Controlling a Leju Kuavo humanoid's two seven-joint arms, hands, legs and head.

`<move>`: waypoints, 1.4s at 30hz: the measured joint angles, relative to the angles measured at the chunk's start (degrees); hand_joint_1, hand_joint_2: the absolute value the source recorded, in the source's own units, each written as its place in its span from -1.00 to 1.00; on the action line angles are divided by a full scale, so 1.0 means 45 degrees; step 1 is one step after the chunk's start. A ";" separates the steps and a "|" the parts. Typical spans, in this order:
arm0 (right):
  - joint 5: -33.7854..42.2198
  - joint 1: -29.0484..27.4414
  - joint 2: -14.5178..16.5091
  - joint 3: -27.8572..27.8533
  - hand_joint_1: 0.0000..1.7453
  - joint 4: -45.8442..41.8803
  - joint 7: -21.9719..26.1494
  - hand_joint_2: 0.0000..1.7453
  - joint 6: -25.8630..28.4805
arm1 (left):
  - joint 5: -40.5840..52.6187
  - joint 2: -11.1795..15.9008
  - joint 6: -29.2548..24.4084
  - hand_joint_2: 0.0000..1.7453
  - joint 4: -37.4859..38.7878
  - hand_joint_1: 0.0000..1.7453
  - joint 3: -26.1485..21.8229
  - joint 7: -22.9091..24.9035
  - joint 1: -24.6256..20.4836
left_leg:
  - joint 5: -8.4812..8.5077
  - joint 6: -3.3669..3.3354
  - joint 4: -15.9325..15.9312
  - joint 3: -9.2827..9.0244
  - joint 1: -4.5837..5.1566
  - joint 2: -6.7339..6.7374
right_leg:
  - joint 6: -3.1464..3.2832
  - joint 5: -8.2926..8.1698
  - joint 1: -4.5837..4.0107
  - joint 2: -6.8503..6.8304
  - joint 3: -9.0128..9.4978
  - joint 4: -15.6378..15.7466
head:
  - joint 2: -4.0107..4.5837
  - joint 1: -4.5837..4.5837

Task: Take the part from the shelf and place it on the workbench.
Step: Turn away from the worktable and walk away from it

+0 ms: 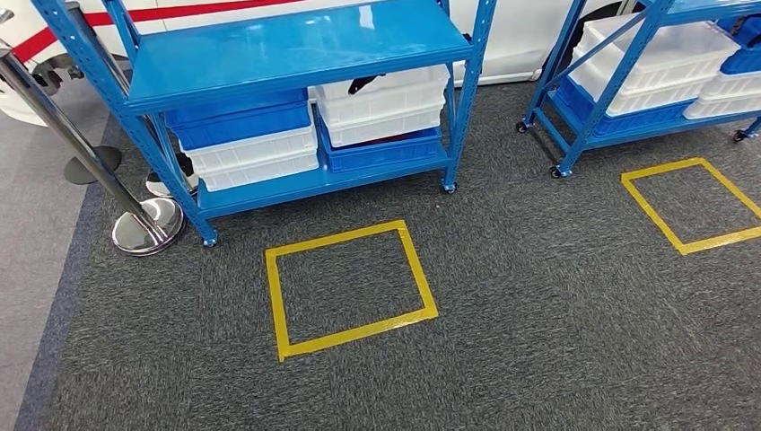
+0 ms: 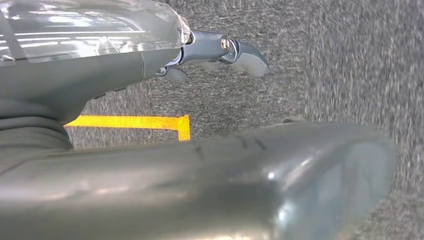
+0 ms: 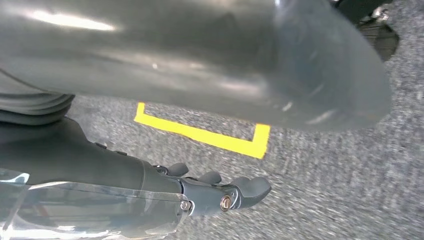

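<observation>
The blue shelf (image 1: 296,45) stands on wheels on dark grey carpet (image 1: 538,296). No brand, label or writing can be read anywhere. Which item is the part cannot be told; a small dark object (image 1: 363,84) lies in the top white bin (image 1: 381,94) on the shelf's lower level, under the bare blue top board. That bin sits on another white bin, which rests on a blue crate (image 1: 381,151). Beside them, on the same level, a blue crate (image 1: 238,118) tops two more white bins (image 1: 251,157).

On the carpet just in front of the shelf is a yellow tape square (image 1: 348,287). A second blue shelf (image 1: 664,81) with white bins stands well to the right of the first, with its own tape square (image 1: 693,205). Chrome posts (image 1: 144,224) stand at the first shelf's left.

The left hand (image 2: 220,52) and right hand (image 3: 220,192) hang over the carpet, fingers fairly straight, holding nothing.
</observation>
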State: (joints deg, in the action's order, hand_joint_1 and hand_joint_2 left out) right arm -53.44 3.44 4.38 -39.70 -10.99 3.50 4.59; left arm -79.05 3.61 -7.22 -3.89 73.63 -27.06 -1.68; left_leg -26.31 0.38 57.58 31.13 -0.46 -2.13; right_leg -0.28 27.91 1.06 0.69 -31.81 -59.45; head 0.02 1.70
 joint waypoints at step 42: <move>0.0016 -0.0127 0.0104 -0.0188 -1.00 0.0005 -0.0204 -1.00 -0.0034 | 0.0200 -0.0329 -0.0576 -1.00 -0.0380 -1.00 0.0109 0.0016 0.0005 | -0.0436 0.0213 0.2651 0.1739 -0.0009 0.0409 | 0.0500 0.0728 -0.0098 -0.0186 0.0829 0.0093 | 0.0000 0.0006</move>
State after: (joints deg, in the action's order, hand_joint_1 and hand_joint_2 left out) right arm -53.37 2.87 4.85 -40.55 -10.97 2.58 4.44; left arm -78.14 2.13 -9.81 -5.60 74.12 -26.99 -1.65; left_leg -28.28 1.33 69.51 38.96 -0.50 -0.29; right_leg 1.97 31.19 0.62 -0.14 -28.08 -59.03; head 0.02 1.73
